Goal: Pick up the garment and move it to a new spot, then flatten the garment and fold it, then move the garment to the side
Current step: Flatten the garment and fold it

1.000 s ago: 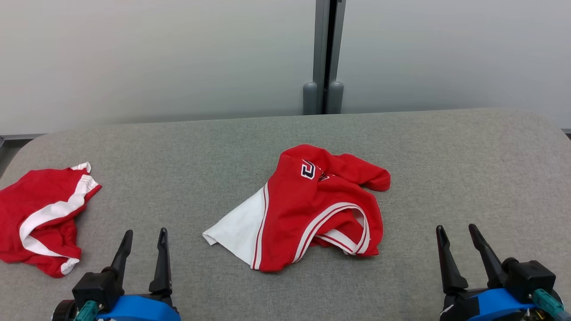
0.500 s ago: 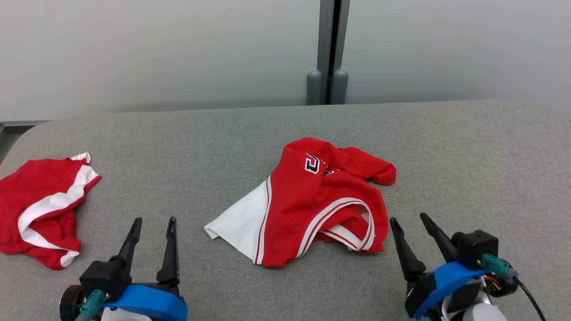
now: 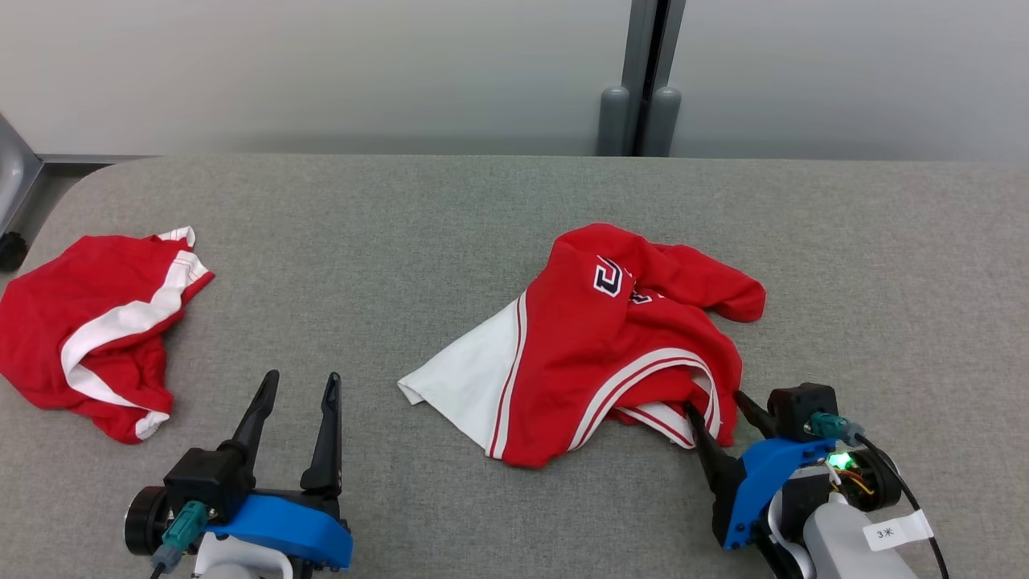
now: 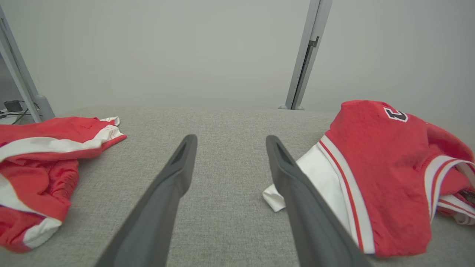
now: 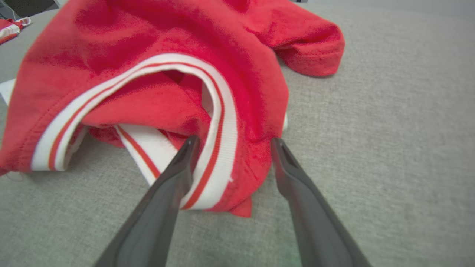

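Head view: the right tool has just closed in on the crumpled red jersey garment with white striped trim, lying mid grey fabric bench. Left wrist view: the left tool waits, released. Right wrist view: the right tool, unclenched, straddles the hem; the pickup looks next.

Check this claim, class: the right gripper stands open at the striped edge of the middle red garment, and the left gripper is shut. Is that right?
No: the left gripper is open; the left wrist view shows its fingers spread apart. The right gripper does stand open at the striped edge of the middle red garment.
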Tool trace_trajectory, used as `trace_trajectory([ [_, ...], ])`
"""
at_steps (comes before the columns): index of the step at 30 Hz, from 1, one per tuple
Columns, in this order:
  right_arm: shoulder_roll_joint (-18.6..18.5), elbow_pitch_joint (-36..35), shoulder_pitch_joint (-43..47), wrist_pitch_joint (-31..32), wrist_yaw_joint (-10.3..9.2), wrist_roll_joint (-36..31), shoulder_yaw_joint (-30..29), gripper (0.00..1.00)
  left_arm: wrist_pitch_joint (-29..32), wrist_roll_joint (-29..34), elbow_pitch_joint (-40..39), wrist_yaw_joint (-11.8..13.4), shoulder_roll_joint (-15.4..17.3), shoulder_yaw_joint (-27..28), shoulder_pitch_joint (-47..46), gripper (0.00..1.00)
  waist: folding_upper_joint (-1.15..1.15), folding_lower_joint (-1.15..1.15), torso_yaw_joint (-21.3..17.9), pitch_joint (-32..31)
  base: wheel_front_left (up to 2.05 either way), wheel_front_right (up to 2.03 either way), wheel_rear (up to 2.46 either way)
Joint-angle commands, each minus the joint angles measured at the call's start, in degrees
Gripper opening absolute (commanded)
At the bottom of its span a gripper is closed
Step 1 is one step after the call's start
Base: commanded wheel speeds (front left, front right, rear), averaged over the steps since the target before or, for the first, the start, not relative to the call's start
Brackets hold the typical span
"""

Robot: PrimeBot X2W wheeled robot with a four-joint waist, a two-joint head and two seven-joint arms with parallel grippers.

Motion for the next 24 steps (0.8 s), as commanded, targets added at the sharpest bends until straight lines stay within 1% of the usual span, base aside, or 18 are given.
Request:
trace_trajectory([
  [1, -0.2, 2.0, -1.3, 0.3, 0.03, -0.3, -0.3, 1.00, -0.3, 0.3, 0.1, -0.3, 0.0, -0.3, -1.2, 1.00, 0.00, 0.00, 0.4, 0.4, 0.00, 0.00, 0.00],
  [3, -0.2, 4.7, -2.1, 1.1, 0.02, 0.7, 0.2, 1.00, -0.3, 0.3, 0.3, -0.4, -0.1, -0.5, -1.2, 1.00, 0.00, 0.00, 0.5, 0.6, 0.00, 0.00, 0.00],
  [4, -0.3, 5.8, -2.6, 1.1, 0.02, 1.1, 0.1, 0.40, -0.3, 0.3, 0.4, -0.5, -0.2, -0.5, -1.3, 1.00, 0.00, 0.00, 0.5, 0.6, 0.00, 0.00, 0.00],
  [5, -0.3, 6.9, -3.0, 0.9, 0.02, 1.1, 0.0, 0.00, -0.3, 0.3, 0.4, -0.5, -0.3, -0.5, -1.4, 1.00, 0.00, 0.00, 0.5, 0.6, 0.00, 0.00, 0.00],
  [8, -0.3, 8.9, -4.2, 0.2, 0.01, 1.3, -0.3, 0.00, -0.3, 0.2, 0.5, -0.6, -0.6, -0.3, -1.2, 1.00, 0.00, 0.00, 0.0, 0.2, 0.00, 0.00, 0.00],
  [12, -0.3, 7.1, -7.8, -3.5, 0.02, -1.3, -1.3, 0.00, -0.3, 0.1, 0.6, -0.6, -1.0, -0.1, -0.7, 1.00, 0.00, 0.00, -0.6, -0.7, 0.00, 0.00, 0.00],
  [14, -0.3, 4.8, -9.6, -5.1, 0.02, -3.3, -1.2, 0.00, -0.3, 0.2, 0.5, -0.7, -1.2, 0.2, -0.5, 1.00, 0.00, 0.00, -0.8, -1.2, 0.00, 0.00, 0.00],
  [17, -0.2, -0.5, -13.2, -6.0, 0.02, -5.8, 0.5, 0.00, -0.3, 0.4, 0.4, -0.8, -1.4, 0.6, -0.5, 1.00, 0.00, 0.00, -0.9, -1.7, 0.00, 0.00, 0.00],
  [20, -0.2, -5.9, -16.7, -4.3, 0.02, -7.3, 3.6, 0.00, -0.3, 0.7, 0.5, -1.1, -1.6, 0.8, -0.6, 1.00, 0.00, 0.00, -0.8, -2.1, 0.00, 0.00, 0.00],
  [22, -0.2, -9.0, -19.3, -2.4, 0.02, -7.1, 6.1, 0.00, -0.3, 0.8, 0.4, -1.1, -1.8, 1.1, -0.6, 1.00, 0.00, 0.00, -0.7, -2.2, 0.00, 0.00, 0.00],
  [23, -0.2, -10.3, -20.9, -1.5, 0.02, -6.7, 7.6, 0.00, -0.3, 0.9, 0.3, -0.9, -1.8, 1.3, -0.6, 1.00, 0.00, 0.00, -0.7, -2.0, 0.00, 0.00, 0.00],
  [24, -0.2, -11.6, -22.5, -1.2, 0.02, -4.9, 9.6, 0.00, -0.3, 0.8, 0.1, -0.8, -1.8, 1.4, -0.6, 1.00, 0.00, 0.00, -0.7, -1.7, 0.00, 0.00, 0.00],
])
